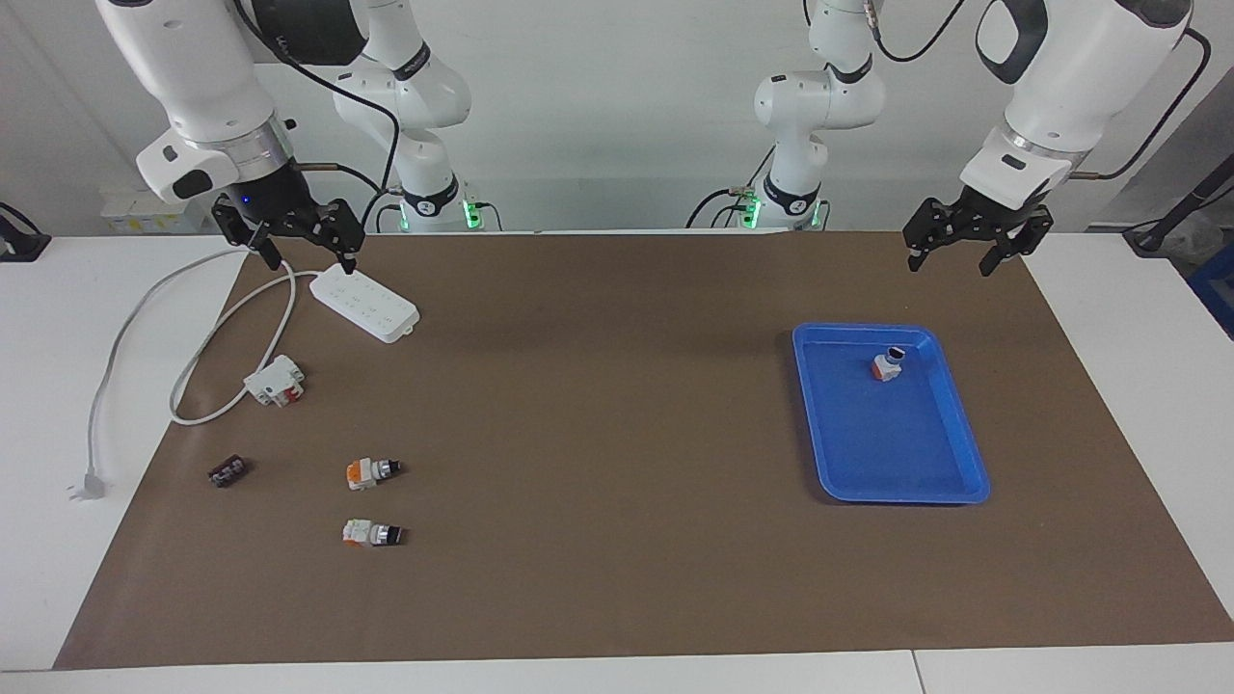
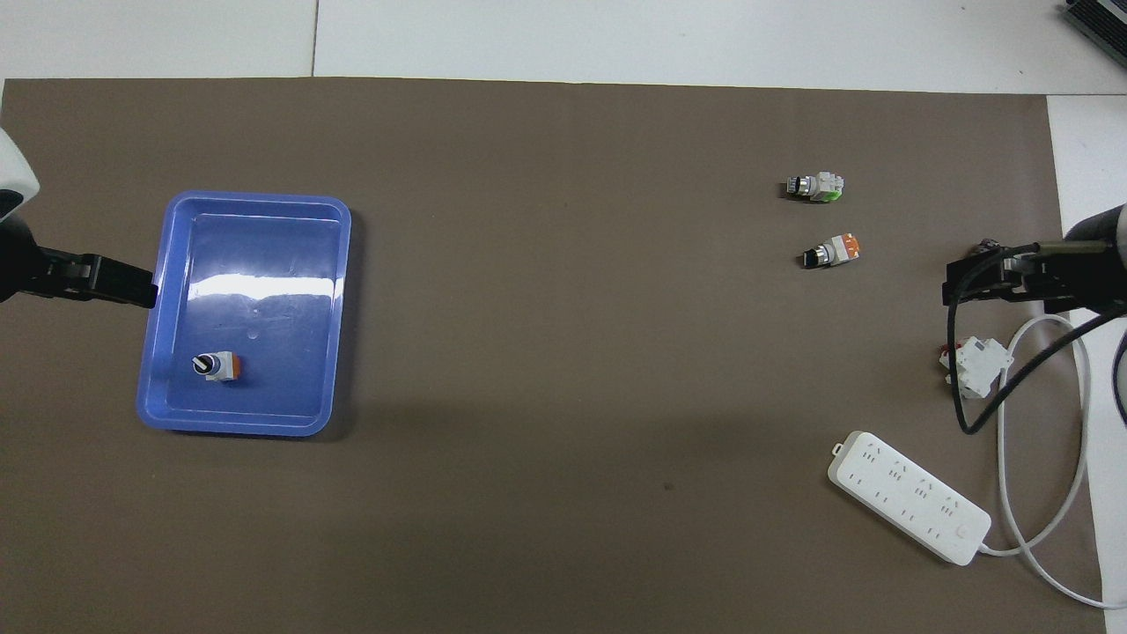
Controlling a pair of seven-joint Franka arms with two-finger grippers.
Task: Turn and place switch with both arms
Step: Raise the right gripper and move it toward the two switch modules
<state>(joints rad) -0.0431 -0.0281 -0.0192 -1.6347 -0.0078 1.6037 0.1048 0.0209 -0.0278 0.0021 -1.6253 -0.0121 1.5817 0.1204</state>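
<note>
One red-based switch (image 1: 888,365) stands in the blue tray (image 1: 950,487), the orange-and-white switch (image 1: 371,471) lies ungrasped, and left gripper (image 1: 969,249) and right gripper (image 1: 289,236) hover, jaws apart, empty.

Facing view high, overhead steep; both share mat (image 1: 617,453).

Left arm: up high, bent down.
Left gripper (image 1: 974,246): in the air, fingers apart, holding nothing.
Right gripper (image 1: 289,236): in the air, fingers apart, holding nothing.
</note>
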